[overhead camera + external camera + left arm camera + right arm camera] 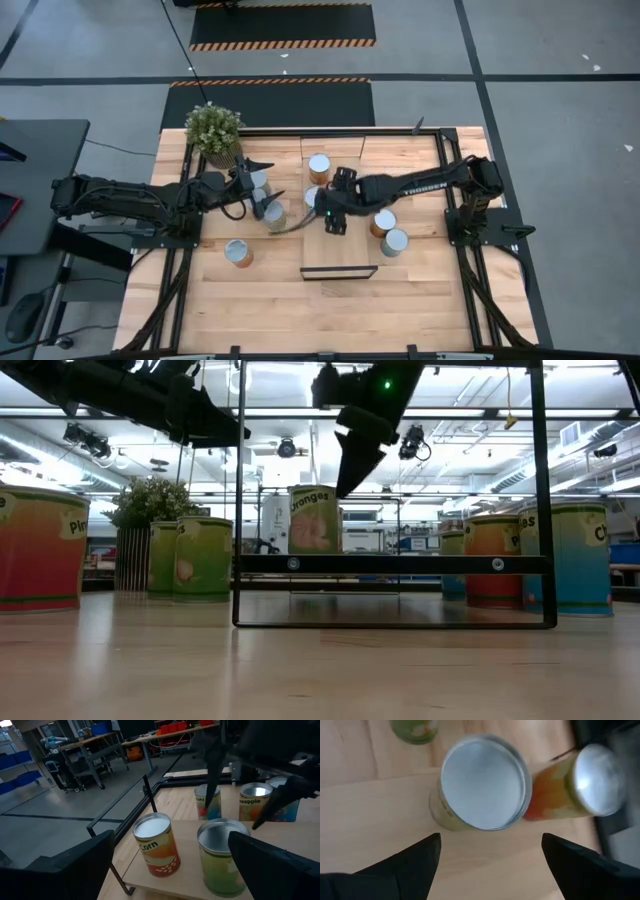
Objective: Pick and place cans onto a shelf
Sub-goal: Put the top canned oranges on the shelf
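High view: right gripper (322, 212) spread wide above can (313, 197) on shelf (345, 258) (front half bare).
Left gripper (262, 192) also parted, near shelf's left edge; cans beneath half hidden.

2 cans (319, 167) on shelf (340, 255), others beside.

Left arm: extended from the left edge of the table toward the centre, links roughly level, left tool (262, 200) at its end with fingers spread apart, as the left wrist view shows both dark fingers (70, 865) wide of each other. Right arm: reaching from the right edge toward the centre, right tool (333, 220) angled downward, fingers (400, 865) parted and holding nothing.
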Controlling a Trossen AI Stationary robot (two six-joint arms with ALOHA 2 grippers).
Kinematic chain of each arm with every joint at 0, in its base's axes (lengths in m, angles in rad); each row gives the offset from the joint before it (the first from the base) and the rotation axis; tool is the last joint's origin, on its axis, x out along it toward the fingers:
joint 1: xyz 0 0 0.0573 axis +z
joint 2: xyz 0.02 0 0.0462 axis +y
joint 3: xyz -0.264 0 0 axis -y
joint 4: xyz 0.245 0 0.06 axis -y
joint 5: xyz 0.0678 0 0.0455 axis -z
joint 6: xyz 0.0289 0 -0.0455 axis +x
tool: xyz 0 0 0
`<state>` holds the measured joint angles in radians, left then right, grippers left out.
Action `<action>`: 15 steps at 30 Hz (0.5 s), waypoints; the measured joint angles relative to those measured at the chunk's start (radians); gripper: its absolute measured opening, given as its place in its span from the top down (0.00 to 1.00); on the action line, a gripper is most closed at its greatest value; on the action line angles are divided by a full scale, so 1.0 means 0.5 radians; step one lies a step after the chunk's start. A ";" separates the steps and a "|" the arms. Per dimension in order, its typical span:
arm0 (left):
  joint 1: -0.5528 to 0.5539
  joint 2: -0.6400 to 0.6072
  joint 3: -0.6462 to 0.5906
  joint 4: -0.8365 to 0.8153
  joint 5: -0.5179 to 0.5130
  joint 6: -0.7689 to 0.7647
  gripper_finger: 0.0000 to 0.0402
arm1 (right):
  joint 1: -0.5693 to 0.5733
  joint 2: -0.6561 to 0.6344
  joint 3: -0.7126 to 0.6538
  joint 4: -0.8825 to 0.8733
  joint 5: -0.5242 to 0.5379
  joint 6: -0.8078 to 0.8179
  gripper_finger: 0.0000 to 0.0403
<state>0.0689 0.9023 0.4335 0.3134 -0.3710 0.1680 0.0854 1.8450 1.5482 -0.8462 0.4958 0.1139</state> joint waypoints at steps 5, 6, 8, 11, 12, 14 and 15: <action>0.001 0.000 0.000 0.002 0.000 0.000 0.01 | 0.194 0.000 0.001 0.152 0.275 -0.246 0.12; 0.000 0.000 0.000 0.003 0.000 0.000 0.01 | 0.222 0.000 0.001 0.205 0.288 -0.326 0.12; 0.000 0.000 0.000 0.003 0.000 0.000 0.01 | 0.253 0.002 0.001 0.308 0.284 -0.469 0.12; 0.000 0.000 0.000 0.003 0.000 0.000 0.01 | 0.228 0.003 -0.029 0.460 0.264 -0.613 0.12; 0.001 0.000 0.000 0.003 0.000 0.000 0.01 | 0.212 0.003 -0.047 0.495 0.254 -0.648 0.12; 0.000 0.000 0.000 0.004 0.000 0.000 0.01 | 0.174 0.005 -0.083 0.546 0.205 -0.697 0.12; 0.001 0.000 0.000 0.003 0.000 0.000 0.01 | 0.156 0.005 -0.106 0.582 0.172 -0.711 0.12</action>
<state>0.0692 0.9024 0.4335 0.3149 -0.3710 0.1680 0.1635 1.8477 1.4952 -0.5552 0.5816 -0.2417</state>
